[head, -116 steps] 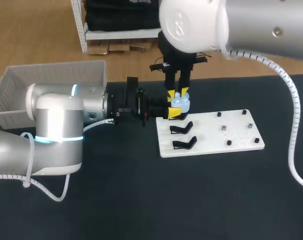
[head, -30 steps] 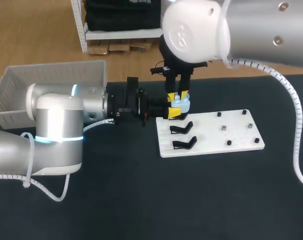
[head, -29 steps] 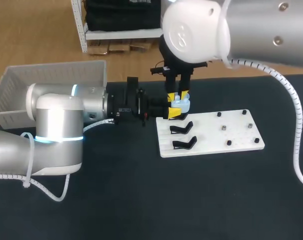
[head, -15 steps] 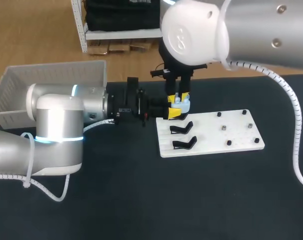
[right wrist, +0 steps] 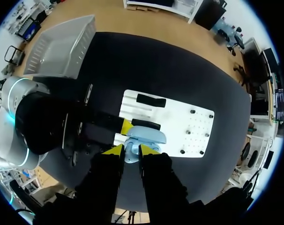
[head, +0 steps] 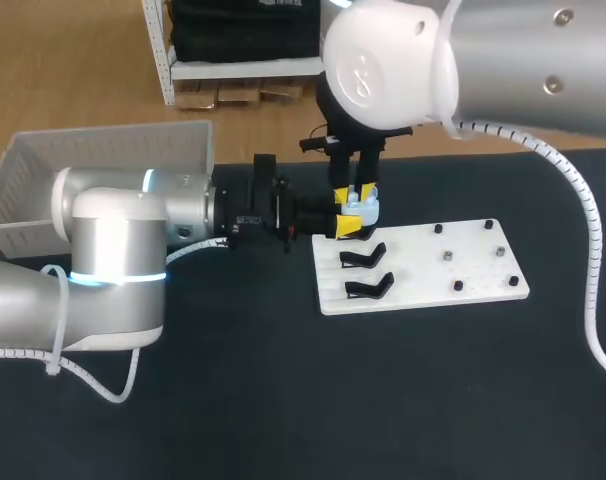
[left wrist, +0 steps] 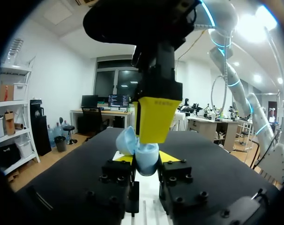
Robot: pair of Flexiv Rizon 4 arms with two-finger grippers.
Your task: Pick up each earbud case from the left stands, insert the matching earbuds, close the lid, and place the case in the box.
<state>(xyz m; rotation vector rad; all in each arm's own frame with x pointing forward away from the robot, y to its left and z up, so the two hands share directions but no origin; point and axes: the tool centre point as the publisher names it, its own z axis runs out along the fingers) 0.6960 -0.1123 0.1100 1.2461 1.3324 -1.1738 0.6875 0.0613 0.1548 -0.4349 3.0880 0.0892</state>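
Obs.: Dark table (head: pixel 283 400). White box (head: pixel 43 165) stood at its far left corner, well apart from the work. White board (head: pixel 483 270) lay right of centre. Two black stands (head: pixel 364 257) at its left side were empty. Small pegs (head: pixel 449 256) dotted its right side.

Left gripper (left wrist: pixel 145 158) reached in level and was closed on the pale blue earbud case (head: pixel 363 208), one yellow tip on each flank. It held the case in the air just over the board's far-left corner. The lid (left wrist: pixel 126 140) stood open, tilted to one side. Right gripper (right wrist: pixel 130 150) hung straight down onto the case's open top. It most likely had hold of an earbud. Little of the earbud was visible in any view.

Risks, as judged:
1. Downward push from the right arm against a case held only by its sides. The case could slip or rotate in the left grip and drop onto the board or table.
2. Slight misalignment over the cavity. An earbud could seat crooked or pop out and roll off. The lid would then not close.
3. The right gripper stood just beside the open lid. A sideways drift could knock the lid, strain the hinge or twist the case.
4. The two grippers worked almost touching. A small position error could bring tip against tip.
5. The box was far away. A loosened grip would matter most on that carry.
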